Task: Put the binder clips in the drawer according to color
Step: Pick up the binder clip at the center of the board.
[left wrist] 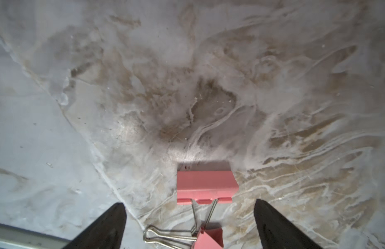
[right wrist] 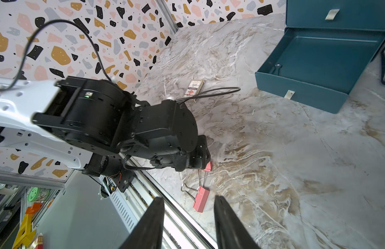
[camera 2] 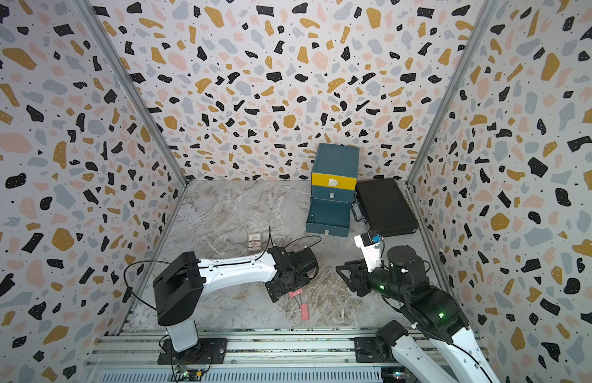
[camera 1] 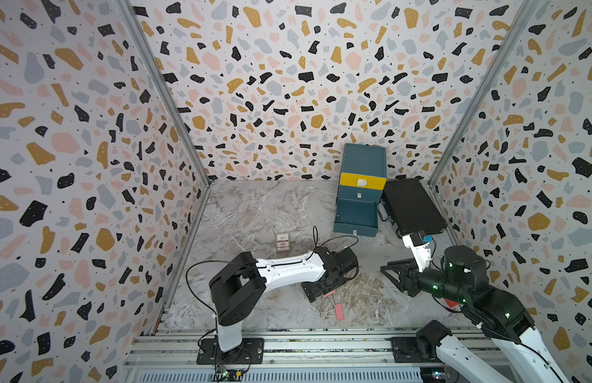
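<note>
In a top view your left gripper (camera 1: 316, 293) stood low over the table (camera 1: 255, 212), just at 12 o'clock of a pink clip (camera 1: 329, 293). A second clip (camera 1: 338, 311) lay at 5 o'clock of that one, and the cabinet (camera 1: 364, 159) sat well apart at 1 o'clock with its bottom drawer (camera 1: 356, 228) pulled out. In the left wrist view the jaws stood wide and empty; the clip (left wrist: 205, 186) lay flat just ahead, between the fingers (left wrist: 109, 224), a folded pastel-pink body with thin silver wires running back to the second clip (left wrist: 209, 239). You would do best, I judge, to centre on the body, straddle it clear of the wires, and close squarely so the neighbour isn't dragged along. In the right wrist view your right gripper (right wrist: 188, 197) was partly open and held nothing; the drawer (right wrist: 295, 86) showed one wire loop in a corner.
</note>
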You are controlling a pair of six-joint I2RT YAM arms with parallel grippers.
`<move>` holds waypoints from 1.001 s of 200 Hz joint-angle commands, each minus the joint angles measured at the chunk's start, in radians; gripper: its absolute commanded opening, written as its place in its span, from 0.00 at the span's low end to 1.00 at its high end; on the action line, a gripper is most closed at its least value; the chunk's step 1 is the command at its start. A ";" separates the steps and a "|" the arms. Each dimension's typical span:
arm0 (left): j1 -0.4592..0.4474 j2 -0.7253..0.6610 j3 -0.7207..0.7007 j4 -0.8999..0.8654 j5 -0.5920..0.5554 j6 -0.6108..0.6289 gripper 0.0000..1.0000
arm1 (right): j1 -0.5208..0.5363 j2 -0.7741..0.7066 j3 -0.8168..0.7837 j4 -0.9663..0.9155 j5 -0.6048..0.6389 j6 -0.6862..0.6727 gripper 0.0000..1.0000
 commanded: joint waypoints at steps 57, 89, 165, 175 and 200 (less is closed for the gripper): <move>-0.001 0.083 0.035 0.048 0.060 -0.090 0.96 | 0.004 -0.025 0.010 -0.025 -0.008 0.006 0.42; 0.004 0.118 0.052 0.073 0.035 -0.070 0.86 | 0.005 -0.032 0.004 -0.027 -0.007 0.009 0.42; 0.012 0.121 0.020 0.111 -0.021 -0.035 0.55 | 0.004 -0.036 -0.019 -0.021 -0.008 0.017 0.39; 0.014 0.120 0.038 0.094 -0.050 -0.014 0.53 | 0.004 -0.037 -0.021 -0.017 -0.008 0.019 0.39; 0.030 0.115 0.086 0.058 -0.126 0.053 0.47 | 0.003 -0.039 -0.019 -0.019 -0.009 0.019 0.38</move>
